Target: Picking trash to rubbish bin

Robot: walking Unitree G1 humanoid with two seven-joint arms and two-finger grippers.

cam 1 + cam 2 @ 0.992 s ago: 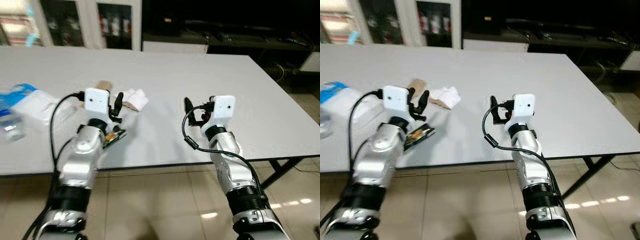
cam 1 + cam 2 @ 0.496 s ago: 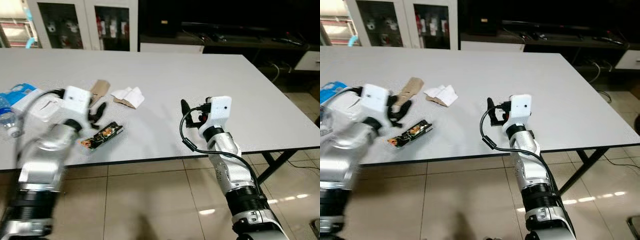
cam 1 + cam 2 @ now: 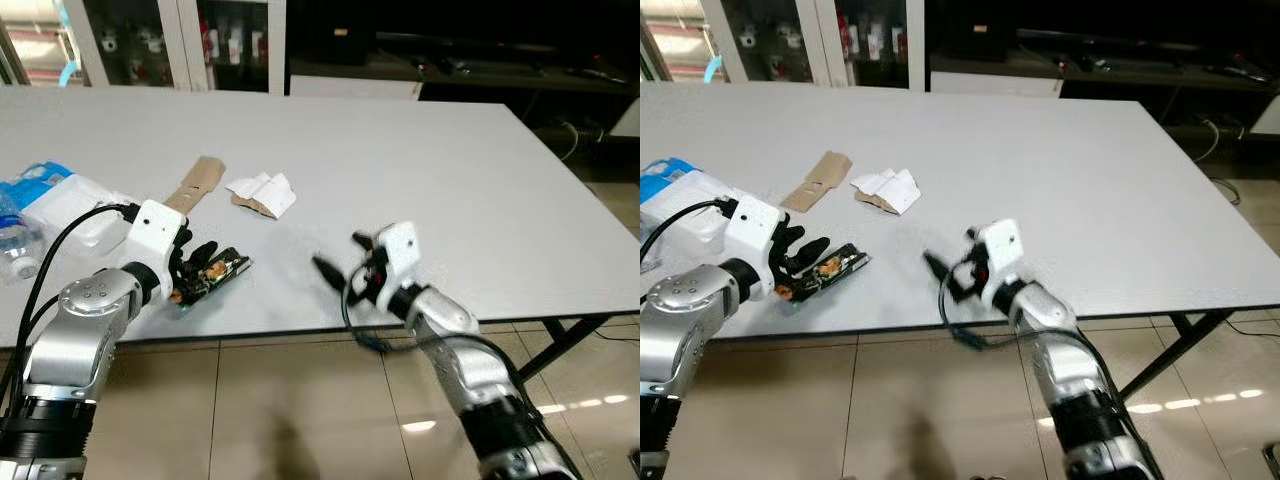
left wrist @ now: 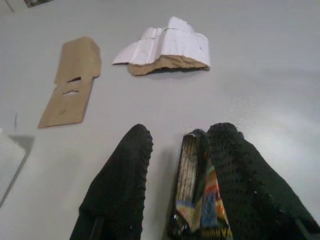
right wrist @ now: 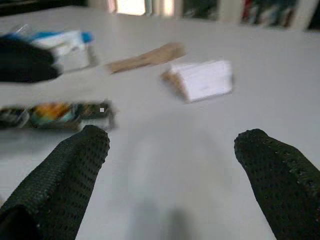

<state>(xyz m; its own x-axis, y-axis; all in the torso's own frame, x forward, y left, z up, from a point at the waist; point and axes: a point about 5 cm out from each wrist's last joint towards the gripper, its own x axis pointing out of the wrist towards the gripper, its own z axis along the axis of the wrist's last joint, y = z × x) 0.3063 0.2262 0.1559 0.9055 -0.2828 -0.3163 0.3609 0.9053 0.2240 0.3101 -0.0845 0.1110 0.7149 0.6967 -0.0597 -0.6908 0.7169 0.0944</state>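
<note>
A colourful snack wrapper (image 3: 218, 273) lies near the front edge of the grey table (image 3: 450, 170). My left gripper (image 3: 192, 262) is above the table with its fingers open on either side of the wrapper's near end. In the left wrist view the wrapper (image 4: 199, 200) lies on the table below the fingers. A torn white and brown paper piece (image 3: 262, 193) and a brown cardboard strip (image 3: 197, 181) lie farther back. My right gripper (image 3: 342, 256) hovers open to the right of the wrapper, with nothing between its fingers.
A blue and white packet (image 3: 55, 198) and a plastic bottle (image 3: 14, 250) sit at the table's left end. Glass cabinets (image 3: 150, 40) stand behind the table. The tiled floor (image 3: 280, 400) runs below the table's front edge.
My left gripper has dropped towards the table and now straddles the wrapper's end. My right gripper has swung lower and to the left, pointing at the wrapper. The camera shifted slightly.
</note>
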